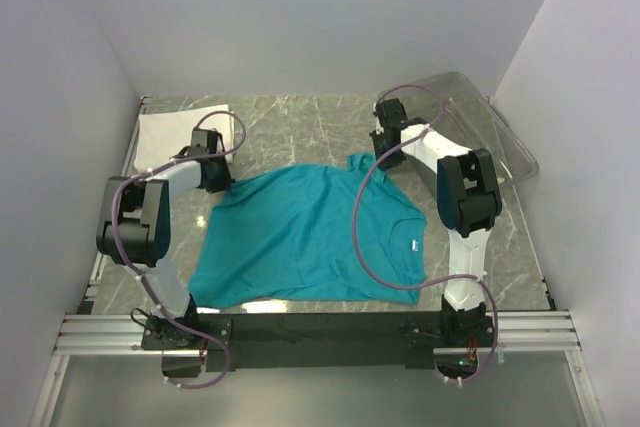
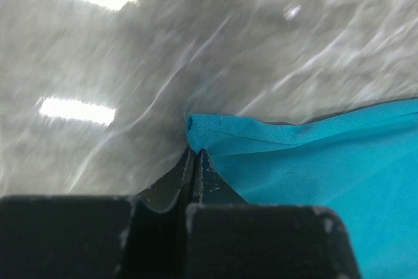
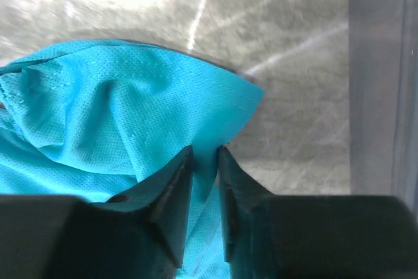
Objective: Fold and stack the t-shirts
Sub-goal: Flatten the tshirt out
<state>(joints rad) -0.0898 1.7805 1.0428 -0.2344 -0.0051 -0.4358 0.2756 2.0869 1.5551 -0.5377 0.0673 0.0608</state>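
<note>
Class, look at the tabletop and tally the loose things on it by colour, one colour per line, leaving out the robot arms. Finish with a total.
Teal-blue: 1, the teal-blue short-sleeved cloth t-shirt spread flat in the middle.
White: 1, the plain white cloth t-shirt folded at the far left.
Clear: 1, the clear plastic rectangular tray at the far right.
Total: 3

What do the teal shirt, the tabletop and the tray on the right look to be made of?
Teal shirt: thin knit fabric, matte, with a fine mesh of pinholes and stitched hems; likely a sports-type synthetic. Tabletop: grey marble-look surface with white veins, glossy enough to mirror the lights; may be laminate. Tray: clear, see-through plastic with shiny rounded edges.
</note>
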